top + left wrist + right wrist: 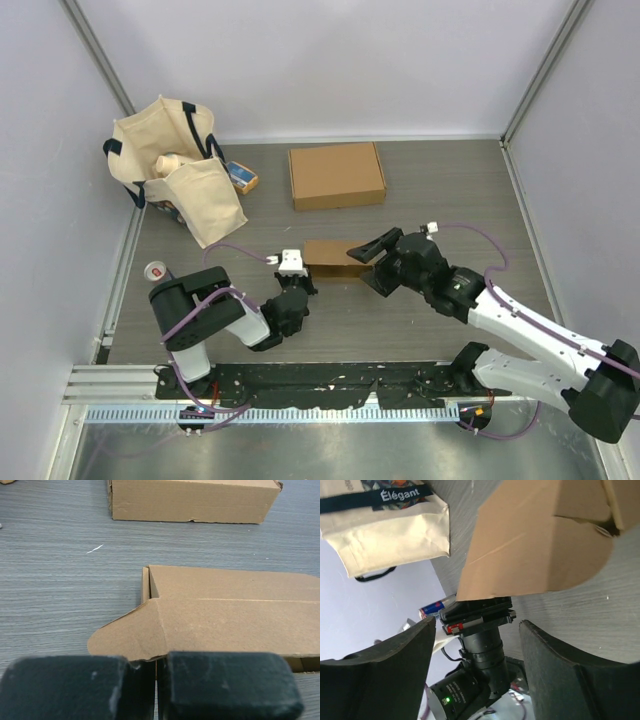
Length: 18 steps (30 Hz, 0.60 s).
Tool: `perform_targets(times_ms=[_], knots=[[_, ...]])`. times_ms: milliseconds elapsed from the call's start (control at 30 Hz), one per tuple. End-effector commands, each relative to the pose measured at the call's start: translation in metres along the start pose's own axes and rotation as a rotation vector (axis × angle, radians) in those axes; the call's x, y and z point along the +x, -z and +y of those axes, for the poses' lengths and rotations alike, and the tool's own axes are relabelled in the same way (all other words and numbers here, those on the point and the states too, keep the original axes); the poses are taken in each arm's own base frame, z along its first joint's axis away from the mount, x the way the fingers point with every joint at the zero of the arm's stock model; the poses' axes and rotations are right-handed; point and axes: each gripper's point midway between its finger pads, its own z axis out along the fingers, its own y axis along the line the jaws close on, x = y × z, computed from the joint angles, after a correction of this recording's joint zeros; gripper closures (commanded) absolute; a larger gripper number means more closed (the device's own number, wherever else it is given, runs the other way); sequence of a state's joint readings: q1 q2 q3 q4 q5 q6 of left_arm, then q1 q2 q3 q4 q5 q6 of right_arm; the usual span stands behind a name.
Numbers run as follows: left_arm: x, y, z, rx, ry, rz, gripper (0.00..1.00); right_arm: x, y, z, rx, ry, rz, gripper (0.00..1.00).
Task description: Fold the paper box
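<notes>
Table (60, 580): left gripper (156, 685) pinches paper box (230, 625), edge hidden.

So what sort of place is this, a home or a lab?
Probably a robot lab test cell: white wall panels and metal posts enclose the table, two arms are bolted to a rail at its near edge, and props like a paper box and tote bag are staged.

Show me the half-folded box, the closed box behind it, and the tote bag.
half-folded box (330, 252): top external view, on its top face.
closed box (336, 175): top external view, middle of its lid.
tote bag (207, 196): top external view, on its drooping front panel.
</notes>
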<state>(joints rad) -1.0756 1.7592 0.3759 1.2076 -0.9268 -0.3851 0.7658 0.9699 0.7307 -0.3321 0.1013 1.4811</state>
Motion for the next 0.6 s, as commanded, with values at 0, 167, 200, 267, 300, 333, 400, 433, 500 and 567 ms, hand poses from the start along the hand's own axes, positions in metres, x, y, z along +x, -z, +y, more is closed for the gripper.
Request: perform_targets(times_ms=[0, 167, 200, 267, 300, 333, 400, 433, 500, 567], knots=[[0.020, 0.004, 0.014, -0.046, -0.101, 0.045, 1.00, -0.001, -0.004, 0.000, -0.049, -0.194, -0.010, 0.31], [0.019, 0.005, 0.013, -0.042, -0.101, 0.042, 1.00, -0.004, -0.018, -0.007, -0.096, -0.271, -0.028, 0.37], [0.019, 0.005, 0.012, -0.039, -0.102, 0.043, 1.00, -0.006, -0.020, -0.004, -0.103, -0.285, -0.043, 0.38], [0.019, 0.006, 0.011, -0.046, -0.100, 0.038, 1.00, -0.013, -0.031, -0.005, -0.101, -0.281, -0.083, 0.51], [0.019, 0.007, 0.011, -0.045, -0.099, 0.038, 1.00, -0.013, -0.036, -0.002, -0.110, -0.284, -0.084, 0.53], [0.018, 0.008, 0.011, -0.044, -0.101, 0.036, 1.00, -0.010, -0.046, -0.005, -0.095, -0.282, -0.076, 0.55], [0.018, 0.008, 0.009, -0.035, -0.105, 0.037, 1.00, -0.007, -0.054, 0.001, -0.114, -0.288, -0.062, 0.57], [0.017, 0.009, 0.008, -0.029, -0.106, 0.036, 1.00, -0.005, -0.061, -0.004, -0.090, -0.303, -0.058, 0.58], [0.016, 0.011, 0.007, -0.027, -0.112, 0.034, 1.00, -0.006, -0.067, -0.010, -0.082, -0.322, -0.065, 0.65], [0.011, 0.020, 0.004, -0.011, -0.104, 0.028, 0.74, -0.005, -0.072, -0.021, -0.069, -0.359, -0.069, 0.81]])
